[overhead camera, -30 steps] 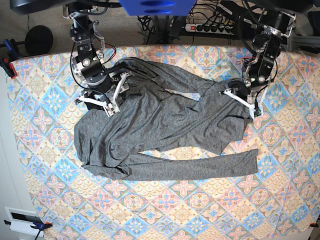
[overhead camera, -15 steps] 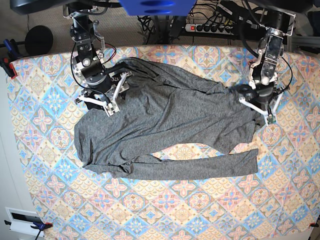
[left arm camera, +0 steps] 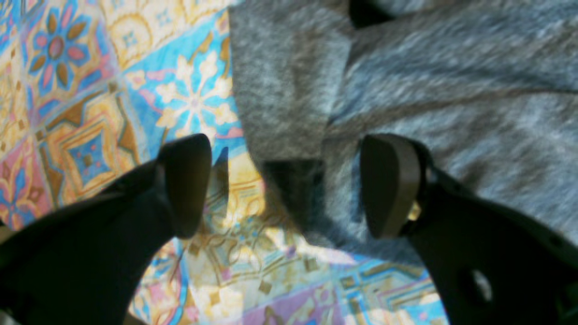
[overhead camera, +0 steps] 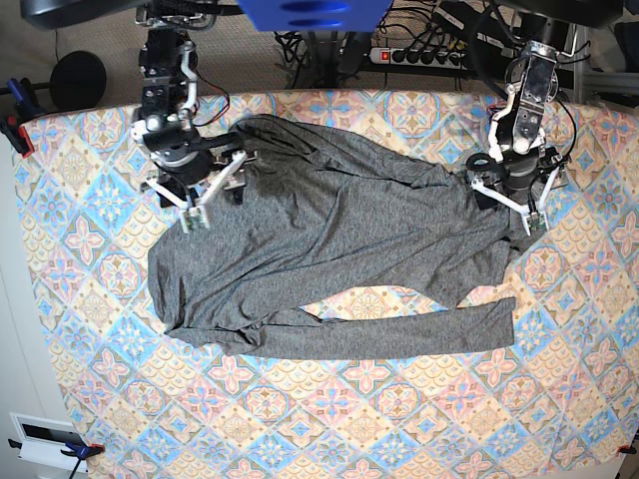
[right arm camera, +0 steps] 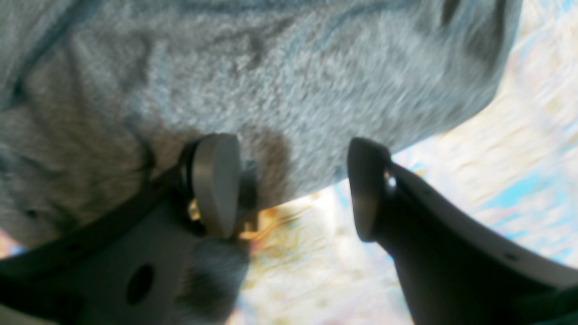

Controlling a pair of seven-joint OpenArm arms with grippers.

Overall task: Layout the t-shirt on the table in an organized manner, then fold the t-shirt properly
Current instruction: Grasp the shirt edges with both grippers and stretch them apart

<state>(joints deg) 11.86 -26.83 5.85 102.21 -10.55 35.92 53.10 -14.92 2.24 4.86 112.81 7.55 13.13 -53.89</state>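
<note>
T-shirt: large dark heather-grey knit garment, plain, no print, soft & wrinkly.

Base view: lies spread across mid table, a wide surface w/ tile-pattern cloth of blue, pink & cream diamond/flower medallions. Body bunched w/ diagonal creases running mostly lower-left to upper-right. One long strip of fabric extends along the near edge toward the view's right, w/ a gap of bare cloth between it & the main body. Far-left corner folded into a small peak. Not laid flat, not folded. Right gripper, black & white, over the shirt's upper-left edge; left gripper over the shirt's right edge, approx. where fabric meets cloth.

Left wrist view: grey fabric fills upper right, hem edge running down the middle, a fold overlapping. Patterned cloth at left & below. Left gripper jaws spread wide, nothing between them; one black fingertip over bare cloth, the other over fabric.

Right wrist view: blurred. Fabric covers top & left, rumpled, edge slanting down toward bottom left; pale cloth at right. Right gripper jaws spread apart, straddling the fabric edge, gripping nothing.
</note>
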